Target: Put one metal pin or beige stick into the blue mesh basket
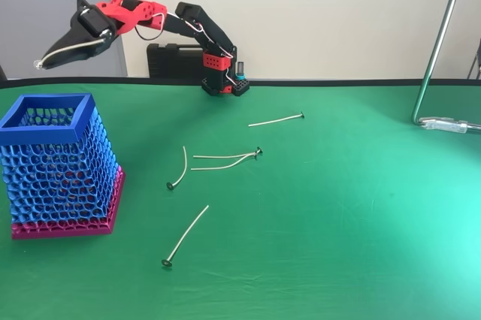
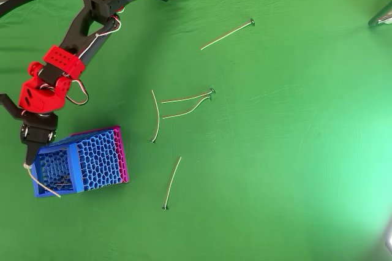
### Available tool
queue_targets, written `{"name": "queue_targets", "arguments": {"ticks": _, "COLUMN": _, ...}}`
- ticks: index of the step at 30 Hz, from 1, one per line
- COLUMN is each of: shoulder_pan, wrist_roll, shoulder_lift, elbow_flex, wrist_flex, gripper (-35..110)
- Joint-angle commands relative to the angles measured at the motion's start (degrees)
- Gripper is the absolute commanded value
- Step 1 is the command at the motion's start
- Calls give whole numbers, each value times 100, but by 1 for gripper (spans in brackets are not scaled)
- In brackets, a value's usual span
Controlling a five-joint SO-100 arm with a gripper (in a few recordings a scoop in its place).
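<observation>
One pin (image 2: 44, 181) sits clenched in my claw (image 2: 27, 162), its free end slanting over the basket (image 2: 56, 148) mouth; I judge releasing drops it inside. Five pins lie right of the basket.

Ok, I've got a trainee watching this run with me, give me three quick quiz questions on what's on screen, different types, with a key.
1. True or false: the gripper holds a pin above the blue mesh basket.
2. How many pins lie loose on the green cloth?
A) three B) five C) seven
3. Fill in: the basket's base is ____ in colour.

Key
1. True: in the fixed view the gripper is raised over the basket with the pin clamped in it.
2. B: one far pin, a pair with their heads together, a curved one, a near one.
3. Magenta-pink.
</observation>
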Motion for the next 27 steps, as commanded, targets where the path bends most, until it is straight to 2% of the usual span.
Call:
{"name": "queue_targets", "arguments": {"ticks": 1, "shoulder_pan": -97, "wrist_roll": -18, "shoulder_lift": -53, "elbow_flex": -571, "wrist_flex": 88, "gripper": 0}}
{"name": "queue_targets", "arguments": {"ticks": 9, "shoulder_pan": -105, "wrist_roll": -97, "shoulder_lift": -598, "elbow_flex": -1371, "wrist_flex": 272, "gripper": 0}}
{"name": "queue_targets", "arguments": {"ticks": 25, "shoulder_pan": -26, "wrist_roll": -299, "shoulder_lift": -756, "elbow_flex": -1046, "wrist_flex": 26, "gripper": 1}}
{"name": "queue_targets", "arguments": {"ticks": 27, "shoulder_pan": -26, "wrist_roll": -246, "shoulder_lift": -756, "elbow_flex": -1055, "wrist_flex": 18, "gripper": 9}}
